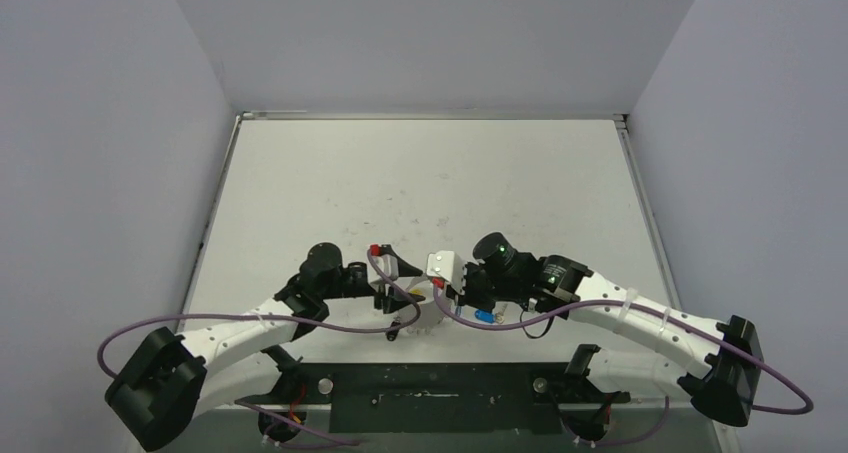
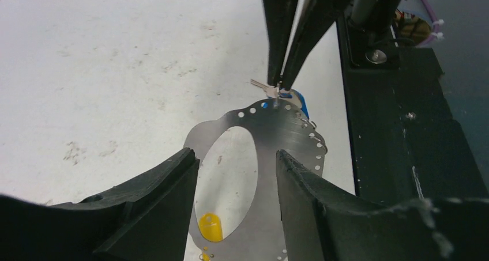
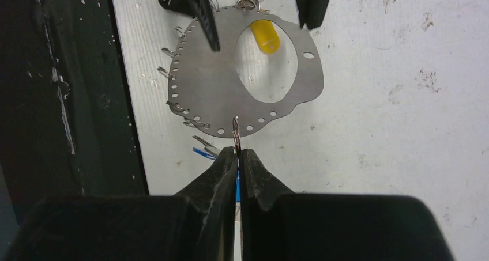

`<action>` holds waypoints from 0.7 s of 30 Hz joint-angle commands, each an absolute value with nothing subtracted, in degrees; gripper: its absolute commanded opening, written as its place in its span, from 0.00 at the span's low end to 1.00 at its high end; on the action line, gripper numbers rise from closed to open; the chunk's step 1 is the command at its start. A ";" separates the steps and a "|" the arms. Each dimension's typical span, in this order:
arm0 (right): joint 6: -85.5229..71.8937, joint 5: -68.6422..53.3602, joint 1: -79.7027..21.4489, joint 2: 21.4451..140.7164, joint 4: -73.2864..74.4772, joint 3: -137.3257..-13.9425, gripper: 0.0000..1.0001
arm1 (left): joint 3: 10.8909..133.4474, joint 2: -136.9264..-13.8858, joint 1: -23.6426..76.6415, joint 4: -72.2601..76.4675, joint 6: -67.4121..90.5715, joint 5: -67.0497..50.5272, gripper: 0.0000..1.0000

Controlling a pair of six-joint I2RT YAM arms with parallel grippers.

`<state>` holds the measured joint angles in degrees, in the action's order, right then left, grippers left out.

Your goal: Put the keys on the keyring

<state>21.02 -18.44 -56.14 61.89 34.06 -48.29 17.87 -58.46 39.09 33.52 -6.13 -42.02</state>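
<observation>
steel keyring [image 3: 202,82], a flat holed plate, at near edge of counter [image 3: 403,128], yellow key [image 3: 265,35] under its cutout. right gripper [image 3: 237,151] pinched on small wire loop at 1 rim hole; left gripper [image 2: 235,157] spread astride plate. risk: loose plate sliding, so key loop missing hole

The keyring [image 3: 196,88] is a flat silvery plate with rim holes and an oval cutout — yellow key [image 3: 265,35] at its 1 o'clock, blue key [image 3: 201,152] at 7.

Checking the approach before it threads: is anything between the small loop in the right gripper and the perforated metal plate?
Nothing visible does. The right gripper pinches the small wire loop right at a rim hole of the perforated keyring plate; the neighbouring clips sit off to one side.
</observation>
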 commanded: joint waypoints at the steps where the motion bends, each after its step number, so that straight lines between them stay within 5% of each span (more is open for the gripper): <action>1: 21.88 -17.06 -56.79 62.76 33.89 -51.82 0.00 | 21.64 -62.40 43.65 34.74 -12.93 -40.76 0.48; 14: 21.19 -19.11 -57.23 64.30 30.64 -51.59 0.00 | 19.90 -67.42 47.19 44.96 -9.92 -36.22 0.27; 21: 20.83 -18.85 -57.30 64.60 30.32 -51.92 0.00 | 20.83 -70.80 49.22 46.81 -9.88 -36.43 0.26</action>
<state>21.41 -18.48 -56.73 64.29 33.06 -49.54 19.14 -69.43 48.12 41.87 -10.48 -36.69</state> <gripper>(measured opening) 0.046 0.264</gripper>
